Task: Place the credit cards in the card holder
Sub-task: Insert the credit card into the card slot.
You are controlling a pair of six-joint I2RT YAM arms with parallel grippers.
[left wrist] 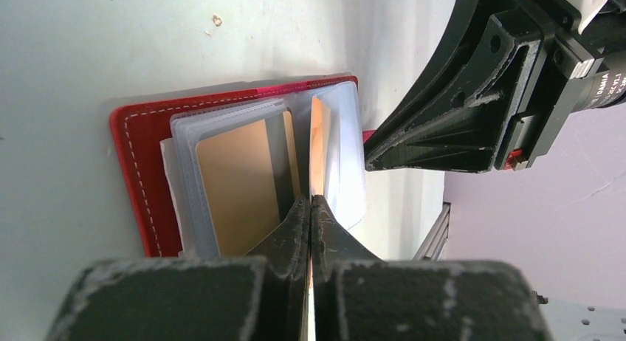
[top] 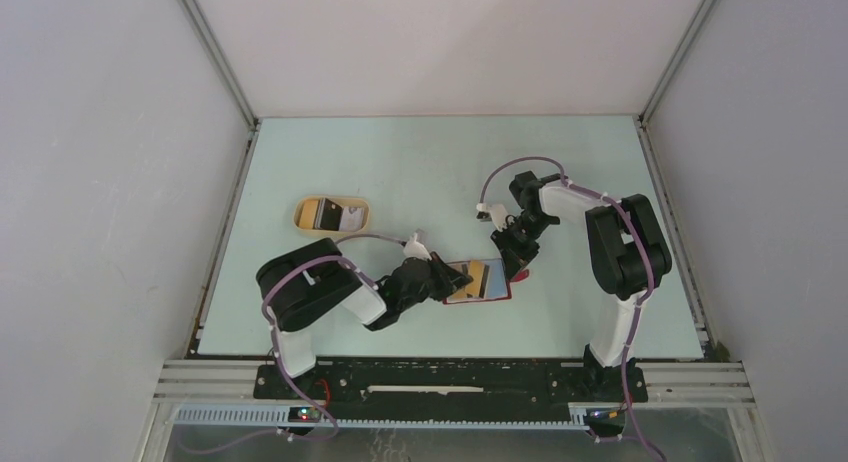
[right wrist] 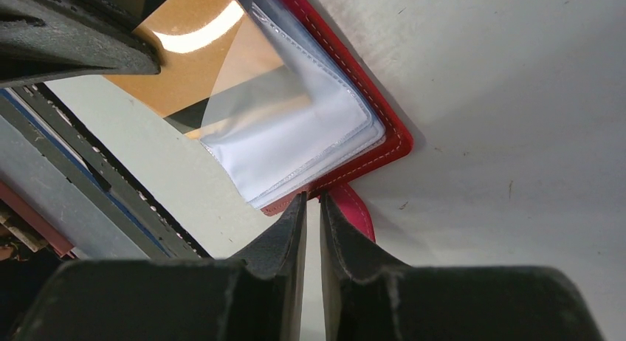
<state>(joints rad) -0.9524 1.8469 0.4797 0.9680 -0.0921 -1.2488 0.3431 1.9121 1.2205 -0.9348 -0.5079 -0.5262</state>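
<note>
Two end effectors meet at the red card holder point(left wrist: 136, 171), which lies open on the table point(top: 420, 162). The left end effector point(left wrist: 311, 208) is clamped tight on a golden-brown card point(right wrist: 184, 53) angled into the clear sleeves point(right wrist: 295, 134); the right end effector point(right wrist: 308, 208) shows only a thin slit, tips at the red tab point(right wrist: 358, 219), and whether it grips that I cannot tell.

The red card holder point(left wrist: 136, 164) has white stitching; the card point(right wrist: 184, 53) is golden-brown.
</note>
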